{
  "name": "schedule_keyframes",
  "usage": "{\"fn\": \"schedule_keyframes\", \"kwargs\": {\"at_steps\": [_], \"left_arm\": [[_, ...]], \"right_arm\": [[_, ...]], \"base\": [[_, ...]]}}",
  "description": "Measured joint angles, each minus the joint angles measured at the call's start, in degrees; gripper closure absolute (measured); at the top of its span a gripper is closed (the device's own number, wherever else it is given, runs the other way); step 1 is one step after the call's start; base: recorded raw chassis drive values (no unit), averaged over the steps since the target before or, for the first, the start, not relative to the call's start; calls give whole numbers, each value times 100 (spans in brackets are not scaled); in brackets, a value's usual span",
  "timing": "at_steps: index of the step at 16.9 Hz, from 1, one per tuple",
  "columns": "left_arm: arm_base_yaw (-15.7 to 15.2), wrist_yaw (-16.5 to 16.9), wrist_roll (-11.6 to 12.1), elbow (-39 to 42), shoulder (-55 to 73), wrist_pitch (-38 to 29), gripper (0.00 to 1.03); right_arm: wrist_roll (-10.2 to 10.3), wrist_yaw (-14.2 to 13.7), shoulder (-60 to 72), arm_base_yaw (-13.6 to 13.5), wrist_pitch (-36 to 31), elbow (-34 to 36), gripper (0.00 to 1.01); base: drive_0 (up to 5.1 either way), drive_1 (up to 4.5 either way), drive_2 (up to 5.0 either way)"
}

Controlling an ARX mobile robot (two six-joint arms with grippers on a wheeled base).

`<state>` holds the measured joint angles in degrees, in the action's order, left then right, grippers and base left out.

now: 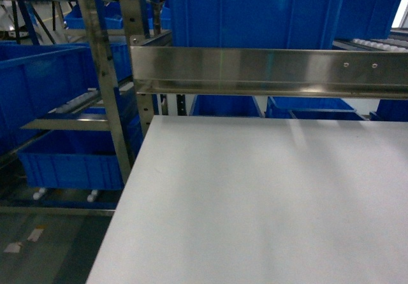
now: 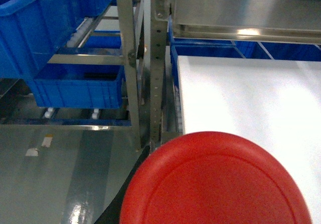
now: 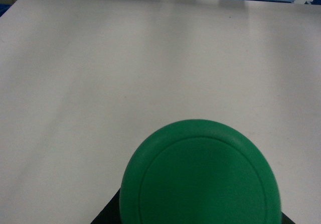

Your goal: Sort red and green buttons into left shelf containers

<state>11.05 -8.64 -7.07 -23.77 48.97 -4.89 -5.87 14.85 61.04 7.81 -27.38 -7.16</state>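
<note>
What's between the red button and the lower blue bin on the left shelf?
In the left wrist view, the steel rack posts stand between the red button and the lower blue bin, with grey floor below them.

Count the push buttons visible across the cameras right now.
2. The red button fills the left wrist view's bottom; the green button fills the right wrist view's bottom. The head view shows none.
</note>
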Motion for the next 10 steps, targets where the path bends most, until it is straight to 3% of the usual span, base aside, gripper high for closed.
{"fn": "schedule_keyframes", "kwargs": {"at_steps": [10], "left_arm": [[-2, 0, 0, 0, 0, 7, 77]], "right_arm": [[0, 0, 0, 0, 13, -2, 75]], "base": [[-493, 144, 330]]}}
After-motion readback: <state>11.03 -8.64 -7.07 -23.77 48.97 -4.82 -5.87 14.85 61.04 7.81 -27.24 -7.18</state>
